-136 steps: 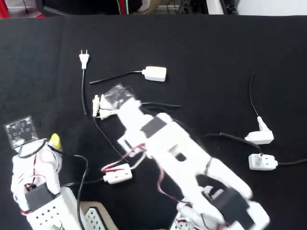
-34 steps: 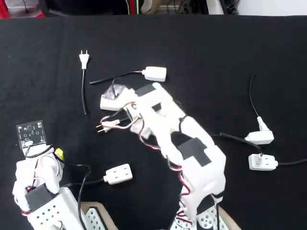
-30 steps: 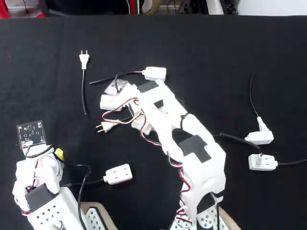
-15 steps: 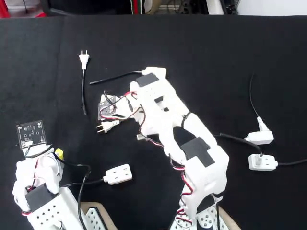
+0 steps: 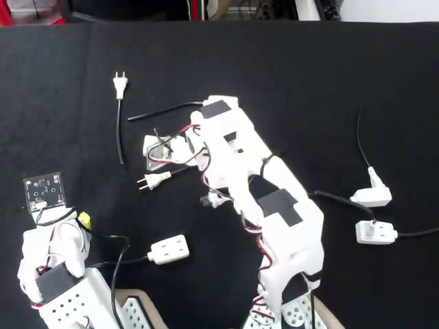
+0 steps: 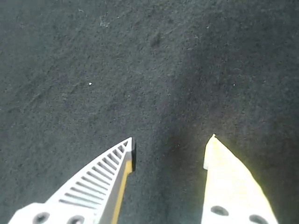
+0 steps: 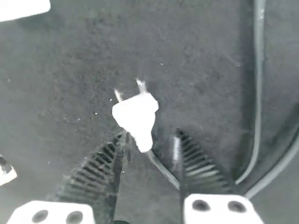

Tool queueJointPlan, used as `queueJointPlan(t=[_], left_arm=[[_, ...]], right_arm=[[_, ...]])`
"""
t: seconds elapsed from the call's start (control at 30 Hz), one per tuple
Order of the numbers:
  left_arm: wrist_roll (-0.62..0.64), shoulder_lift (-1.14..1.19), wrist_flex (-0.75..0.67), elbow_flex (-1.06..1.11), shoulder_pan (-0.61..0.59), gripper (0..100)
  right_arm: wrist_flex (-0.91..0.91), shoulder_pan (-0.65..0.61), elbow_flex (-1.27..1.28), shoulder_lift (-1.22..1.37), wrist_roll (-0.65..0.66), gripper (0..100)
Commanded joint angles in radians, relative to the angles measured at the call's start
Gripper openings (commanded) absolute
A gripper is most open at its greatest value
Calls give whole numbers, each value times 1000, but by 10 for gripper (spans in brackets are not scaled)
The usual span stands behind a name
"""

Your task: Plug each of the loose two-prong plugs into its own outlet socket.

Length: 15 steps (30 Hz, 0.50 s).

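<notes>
Straddling the rear of the white plug (image 7: 134, 115), right gripper (image 7: 150, 137) partly open

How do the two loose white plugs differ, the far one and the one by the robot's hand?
The far plug lies alone, prongs toward the far edge of the table; the near plug points its prongs leftward. The near plug sits just ahead of the open right hand; the far plug has no hand nearby. Both are white, two-pronged and unplugged.
</notes>
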Motion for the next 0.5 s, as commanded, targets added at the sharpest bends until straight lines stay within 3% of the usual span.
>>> queueJointPlan(t=[0.0, 0.1, 0.2, 0.33, 0.47], left_arm=[[-9, -8, 2, 2, 13, 246], [-46, -8, 2, 5, 13, 246], [-48, -8, 2, 5, 13, 246], [-48, -8, 3, 5, 13, 246], [-48, -8, 3, 5, 13, 246]], right_arm=[[-8, 32, -54, -1, -34, 169], [-8, 63, -84, -8, -86, 168], [3, 87, -124, -54, -253, 167], [92, 94, -125, -137, -546, 167], [178, 100, -82, -151, -927, 167]])
